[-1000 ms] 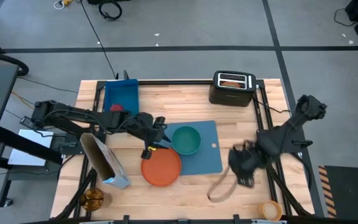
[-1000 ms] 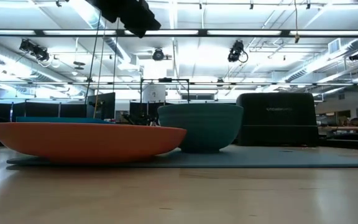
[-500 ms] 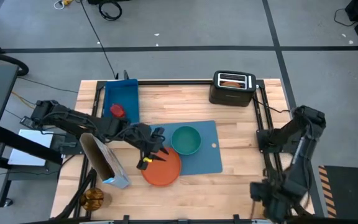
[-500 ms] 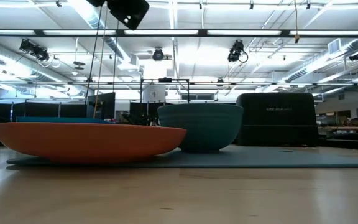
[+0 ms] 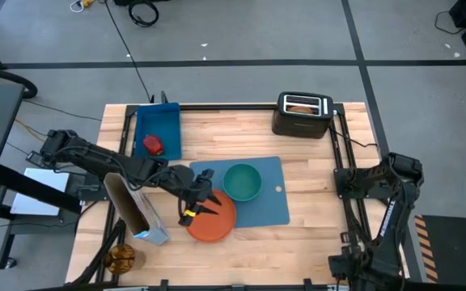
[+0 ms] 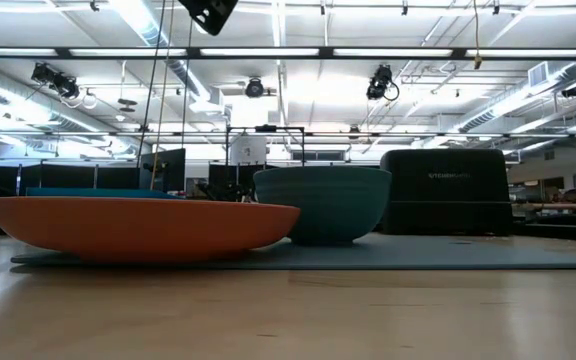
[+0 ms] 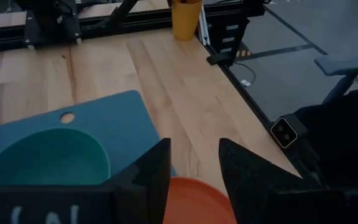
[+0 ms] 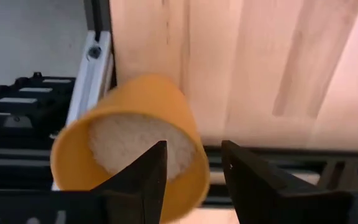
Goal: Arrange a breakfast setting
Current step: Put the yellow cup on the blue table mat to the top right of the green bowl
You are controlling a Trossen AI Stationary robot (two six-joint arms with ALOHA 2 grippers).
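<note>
Orange plate [image 5: 211, 218] under left pincer [image 5: 203, 199], teal bowl [image 5: 242, 181] beside

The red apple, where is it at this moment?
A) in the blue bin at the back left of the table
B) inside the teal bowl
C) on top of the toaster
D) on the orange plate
A: in the high view the red apple lies inside the blue bin, apart from the orange plate and the teal bowl.

One plate [image 5: 211, 217], one bowl [image 5: 242, 181], one cup [image 8: 129, 143]
</note>
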